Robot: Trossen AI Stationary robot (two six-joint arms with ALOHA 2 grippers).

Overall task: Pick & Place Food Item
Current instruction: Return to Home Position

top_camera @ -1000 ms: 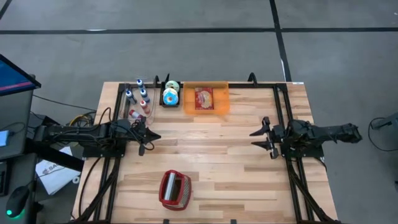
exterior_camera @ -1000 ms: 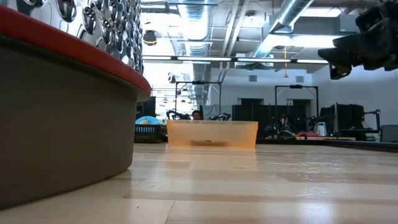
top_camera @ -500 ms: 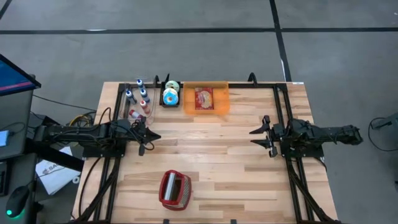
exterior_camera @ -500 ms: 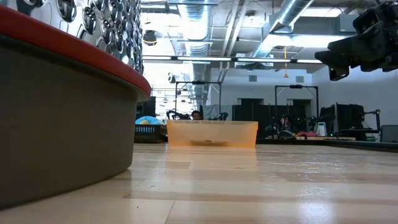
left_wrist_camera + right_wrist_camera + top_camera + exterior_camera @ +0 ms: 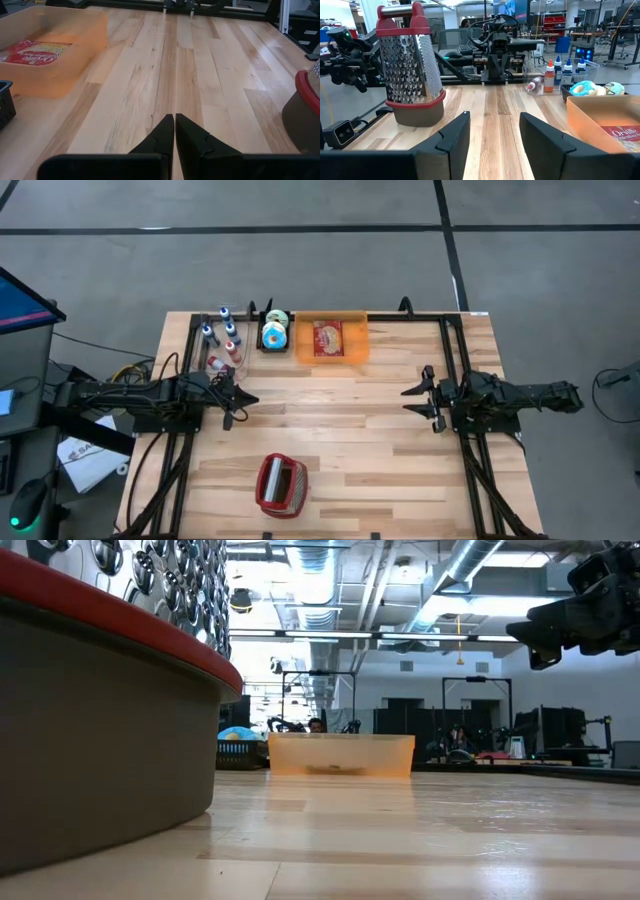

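A red and yellow food packet (image 5: 328,338) lies flat on the bottom of a clear orange bin (image 5: 353,350) at the table's far edge; the left wrist view shows the packet (image 5: 37,51) too. My left gripper (image 5: 252,399) is shut and hovers over the table's left side, well short of the bin (image 5: 75,65). Its fingertips (image 5: 174,119) meet with nothing between them. At the table's right side my right gripper (image 5: 410,400) stands open and level, empty, its fingers (image 5: 492,117) pointing toward the left arm.
A red-rimmed metal grater (image 5: 281,484) stands near the front edge, left of centre. A black tray with donuts (image 5: 275,332) and several small bottles (image 5: 222,335) sit left of the bin. Bare wood lies between the two grippers.
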